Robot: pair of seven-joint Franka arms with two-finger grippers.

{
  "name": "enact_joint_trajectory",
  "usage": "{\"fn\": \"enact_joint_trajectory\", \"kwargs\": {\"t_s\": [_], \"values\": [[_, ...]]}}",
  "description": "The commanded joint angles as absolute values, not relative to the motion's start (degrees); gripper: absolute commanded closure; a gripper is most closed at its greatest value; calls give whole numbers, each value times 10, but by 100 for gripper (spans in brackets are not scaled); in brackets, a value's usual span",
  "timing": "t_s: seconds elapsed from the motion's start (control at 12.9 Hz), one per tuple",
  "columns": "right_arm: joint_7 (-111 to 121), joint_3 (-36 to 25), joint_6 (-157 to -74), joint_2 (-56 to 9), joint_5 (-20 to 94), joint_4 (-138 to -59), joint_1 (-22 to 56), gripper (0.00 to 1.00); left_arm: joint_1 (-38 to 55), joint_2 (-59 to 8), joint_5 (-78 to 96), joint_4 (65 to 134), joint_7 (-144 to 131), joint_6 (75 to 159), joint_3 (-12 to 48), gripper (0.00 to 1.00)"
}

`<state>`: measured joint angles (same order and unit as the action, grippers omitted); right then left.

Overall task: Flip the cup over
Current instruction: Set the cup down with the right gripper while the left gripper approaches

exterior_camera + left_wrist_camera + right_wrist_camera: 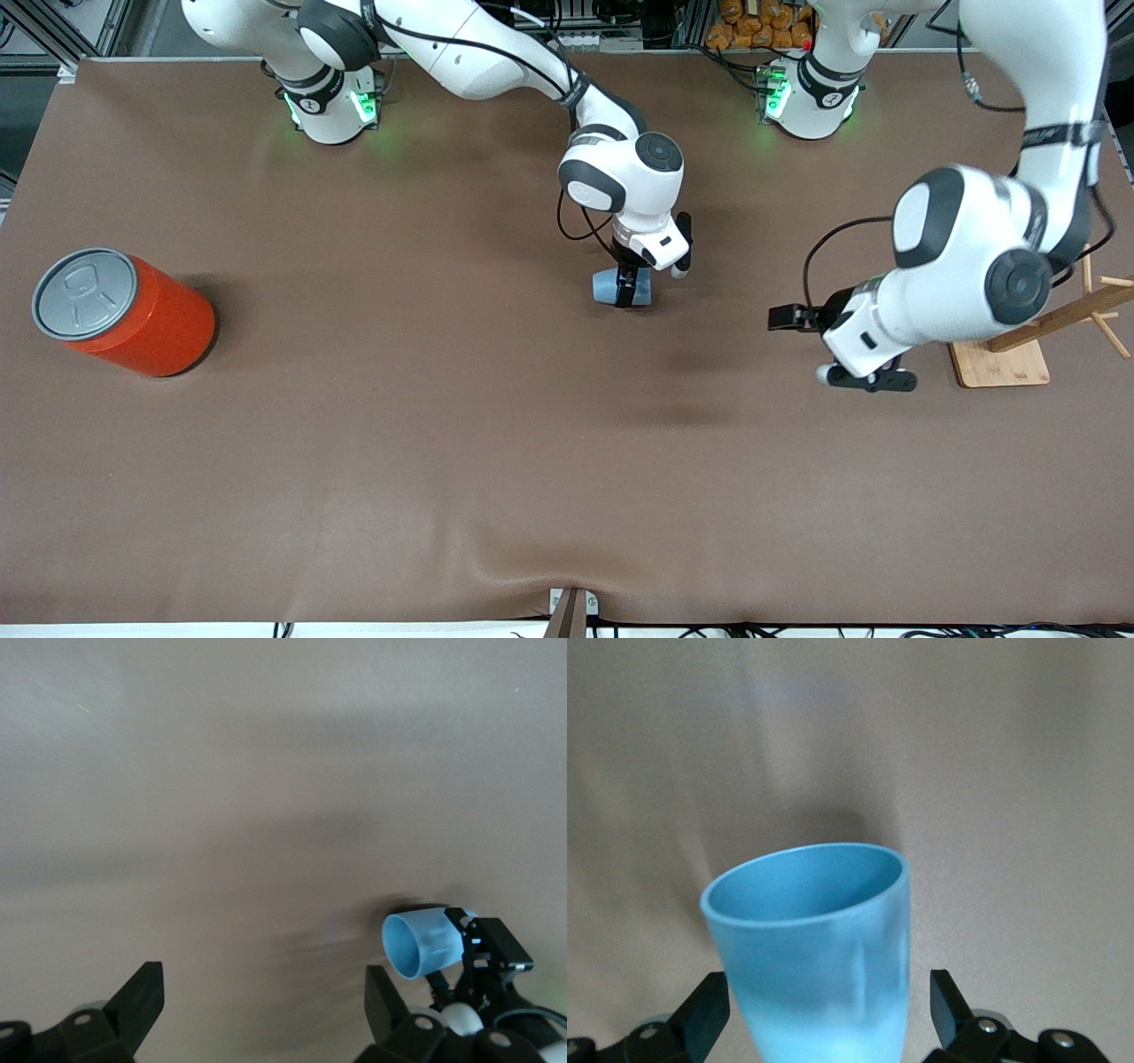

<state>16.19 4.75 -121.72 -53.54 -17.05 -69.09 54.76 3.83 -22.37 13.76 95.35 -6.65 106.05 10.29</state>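
Note:
The small light-blue cup [609, 286] lies tipped on its side near the middle of the table. In the right wrist view the cup [819, 939] fills the space between the fingers, its open rim pointing away from the wrist. My right gripper [634, 285] is down at the cup, open, with one finger on each side of its base end and a small gap at each finger. My left gripper [784, 317] is open and empty, above the table toward the left arm's end. The left wrist view shows the cup [423, 944] with my right gripper at it.
A large orange can [133, 312] with a grey pull-tab lid stands toward the right arm's end. A wooden rack on a board [1005, 363] stands under the left arm.

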Motion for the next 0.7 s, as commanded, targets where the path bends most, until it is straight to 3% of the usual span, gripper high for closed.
{"fn": "enact_joint_trajectory", "kwargs": {"t_s": [0.0, 0.31, 0.62], "values": [[148, 48, -1173, -504, -178, -696, 552, 0, 25, -250, 184, 953, -60, 1067, 105, 0], [148, 54, -1125, -448, -160, -695, 548, 0, 23, -282, 300, 967, -59, 1098, 105, 0], [150, 49, -1101, -383, -120, -693, 485, 0, 34, -293, 455, 1043, -10, 1161, 112, 0]]}}
